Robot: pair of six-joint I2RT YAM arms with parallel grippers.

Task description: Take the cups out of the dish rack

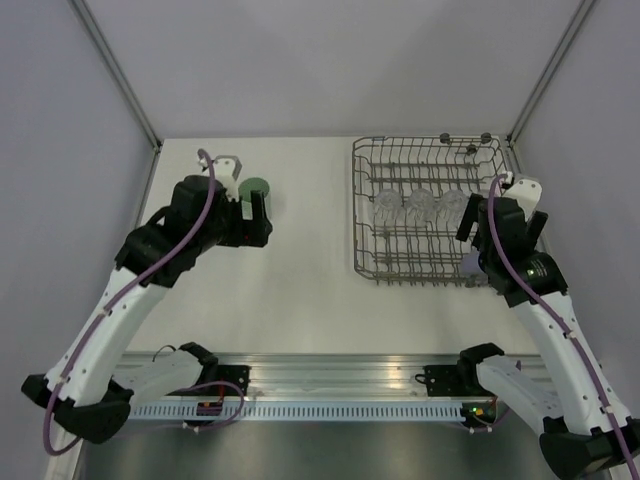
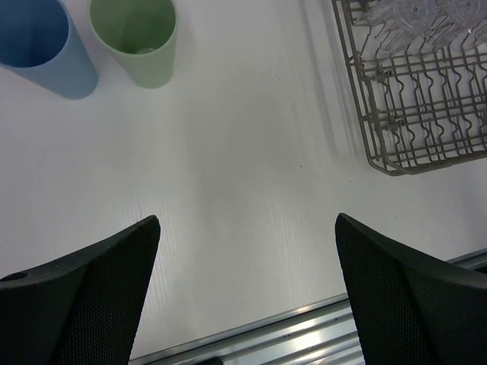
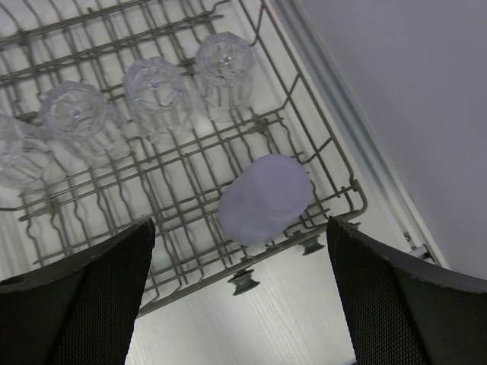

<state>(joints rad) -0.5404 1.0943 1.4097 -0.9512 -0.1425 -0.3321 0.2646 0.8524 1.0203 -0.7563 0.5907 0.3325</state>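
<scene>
Over grey wire dish rack (image 1: 355, 205) | step: approach | right gripper (image 3: 240, 224) spread, empty, above lilac plastic tumbler (image 3: 266, 198) | next: descend, clamp tumbler | left gripper (image 2: 245, 220) spread, empty

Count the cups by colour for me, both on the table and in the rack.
Blue cup: 1, on the table
Green cup: 1, on the table
Lilac cup: 1, in the rack
Clear glasses: 4, in the rack
Total: 7
</scene>
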